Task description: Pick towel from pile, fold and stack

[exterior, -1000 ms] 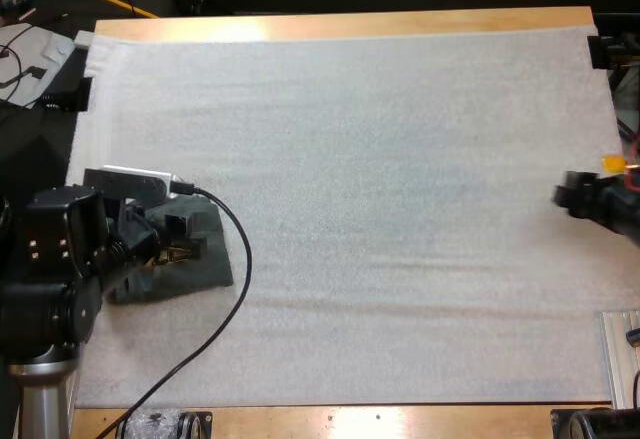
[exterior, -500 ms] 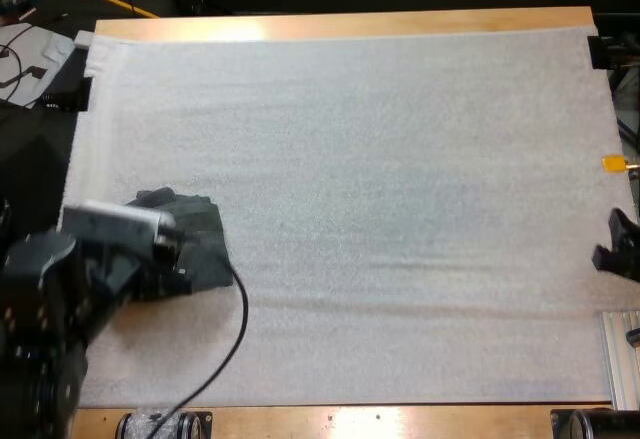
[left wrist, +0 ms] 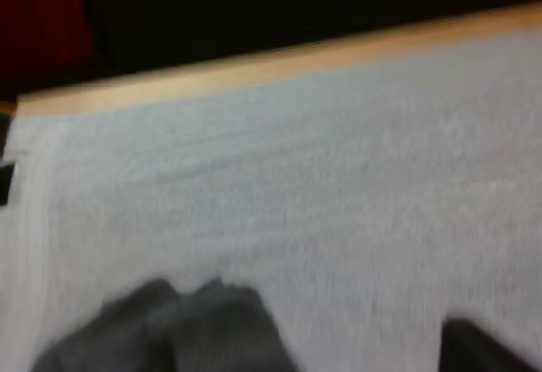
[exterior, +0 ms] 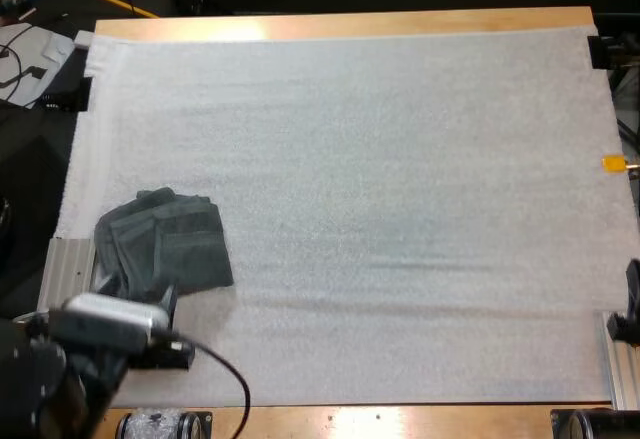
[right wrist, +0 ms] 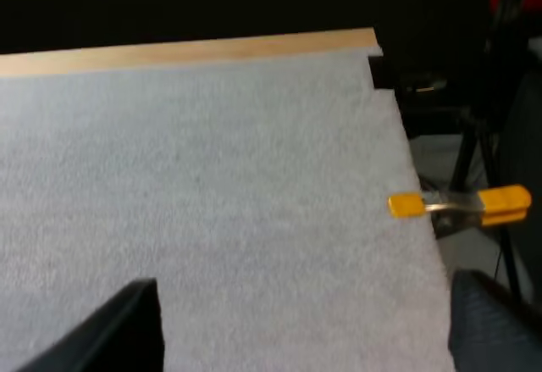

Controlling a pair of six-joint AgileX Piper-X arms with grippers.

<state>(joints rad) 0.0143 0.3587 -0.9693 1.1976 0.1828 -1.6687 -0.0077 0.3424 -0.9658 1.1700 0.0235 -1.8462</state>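
A folded stack of dark grey-green towels [exterior: 165, 244] lies flat on the white mat [exterior: 380, 159] near its left edge, with slightly fanned layers. My left gripper [exterior: 160, 351] is drawn back to the near left corner, in front of the stack and clear of it. In the left wrist view the towel stack [left wrist: 169, 330] lies just ahead, and one dark finger [left wrist: 478, 351] stands well off to the side. My right gripper [right wrist: 305, 338] hangs open over bare mat at the near right edge, fingers [right wrist: 110, 330] wide apart with nothing between them.
Ribbed metal plates sit at the mat's near left [exterior: 65, 269] and near right [exterior: 620, 359] sides. An orange clamp [right wrist: 461, 204] grips the mat's right edge. The wooden table border [exterior: 340, 27] runs along the far side.
My left gripper let go of the towel stack and pulled back toward the near left corner. My right arm retreated down the right edge toward the near side.
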